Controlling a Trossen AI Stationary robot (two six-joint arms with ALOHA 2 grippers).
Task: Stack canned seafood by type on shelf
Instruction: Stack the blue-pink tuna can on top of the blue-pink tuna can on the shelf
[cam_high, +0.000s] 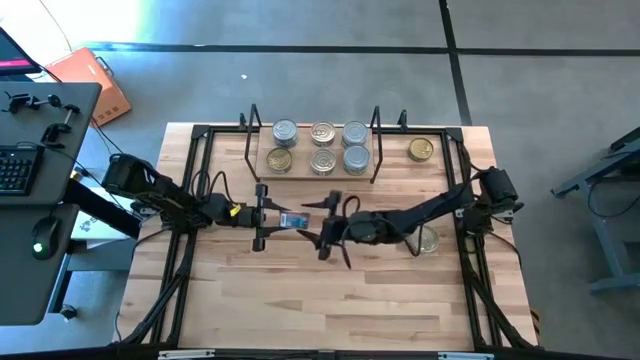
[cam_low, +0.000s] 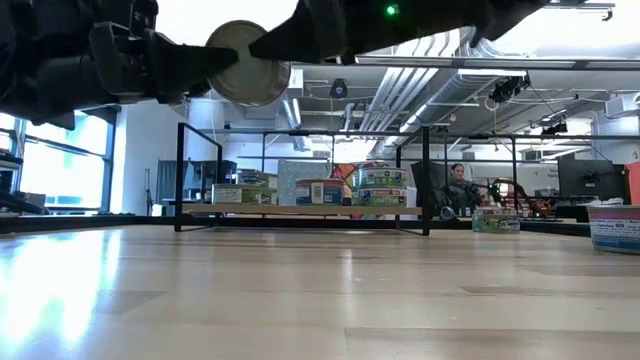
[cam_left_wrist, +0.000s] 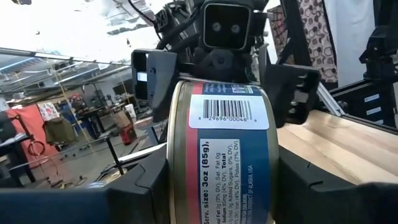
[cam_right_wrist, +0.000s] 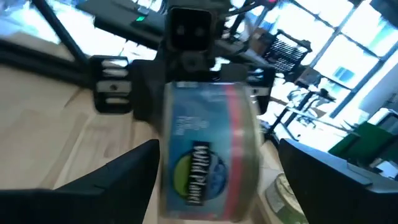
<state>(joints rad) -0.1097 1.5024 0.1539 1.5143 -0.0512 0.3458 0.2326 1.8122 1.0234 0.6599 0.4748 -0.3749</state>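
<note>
Midair, above the table's middle, the left gripper (cam_high: 272, 217) clenches a blue-and-red-labelled tin (cam_high: 293, 220) on its side, while the right gripper (cam_high: 325, 228) stands spread around it.

Held tin (cam_left_wrist: 227, 158): blue label, red stripe, white barcode panel; shelved tins (cam_high: 322, 146): silver and gold tops; shelf (cam_high: 300, 166): pale wood, black wire.

Both arms are extended toward the table's middle, wrists facing; the left gripper (cam_high: 278, 219) is clamped, the right gripper (cam_high: 318, 226) held spread.
</note>
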